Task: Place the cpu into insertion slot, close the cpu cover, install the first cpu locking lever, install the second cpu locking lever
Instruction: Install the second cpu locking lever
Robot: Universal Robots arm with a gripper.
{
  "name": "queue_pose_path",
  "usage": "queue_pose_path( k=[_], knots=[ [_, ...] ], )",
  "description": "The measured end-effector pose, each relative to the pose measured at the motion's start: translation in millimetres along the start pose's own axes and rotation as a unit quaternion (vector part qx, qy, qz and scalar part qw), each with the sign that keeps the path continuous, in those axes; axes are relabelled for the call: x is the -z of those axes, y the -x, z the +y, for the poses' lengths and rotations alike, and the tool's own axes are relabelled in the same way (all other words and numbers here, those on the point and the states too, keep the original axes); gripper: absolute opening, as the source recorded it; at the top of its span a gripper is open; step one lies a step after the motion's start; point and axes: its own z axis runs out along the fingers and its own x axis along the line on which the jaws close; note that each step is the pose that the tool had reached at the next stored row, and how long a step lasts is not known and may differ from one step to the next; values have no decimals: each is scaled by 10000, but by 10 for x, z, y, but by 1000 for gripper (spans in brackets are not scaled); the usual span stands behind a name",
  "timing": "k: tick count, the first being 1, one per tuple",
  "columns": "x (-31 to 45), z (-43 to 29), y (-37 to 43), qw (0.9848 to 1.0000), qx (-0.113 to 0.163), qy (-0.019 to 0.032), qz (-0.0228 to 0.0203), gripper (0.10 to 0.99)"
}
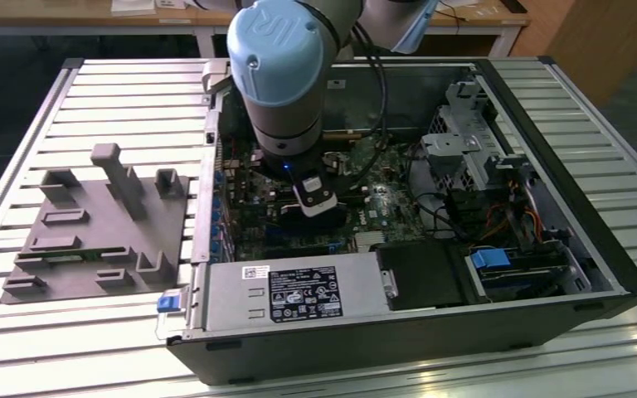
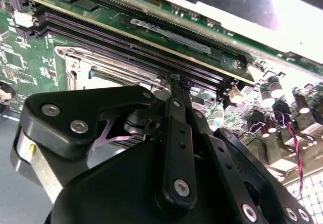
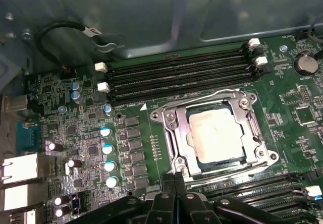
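The small square cpu with a dull grey-metal face (image 3: 216, 134) lies seated in the silvery-rimmed square insertion slot (image 3: 170, 146) on the green circuit board (image 3: 298, 115). The thin silvery metal cpu cover frame (image 3: 251, 133) is down around it. The black gripper (image 3: 175, 179) sits touching the socket's edge, beside long black memory slots (image 3: 179, 72)

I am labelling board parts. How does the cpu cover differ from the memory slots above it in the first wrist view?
The cpu cover is a square silvery metal frame with a window showing the cpu; the memory slots are long, narrow and black. The cover is single; the slots lie in parallel rows. Both sit on the green circuit board.
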Motion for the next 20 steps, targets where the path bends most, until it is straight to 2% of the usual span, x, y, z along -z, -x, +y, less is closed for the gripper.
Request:
queue_pose_path(
  k=[12,16,20],
  knots=[
    [-9,7,-6,10000,0,-5,-1,106],
    [50,28,-5,10000,4,-1,-11,106],
    [146,61,-2,10000,10,2,-29,106]
  ],
)
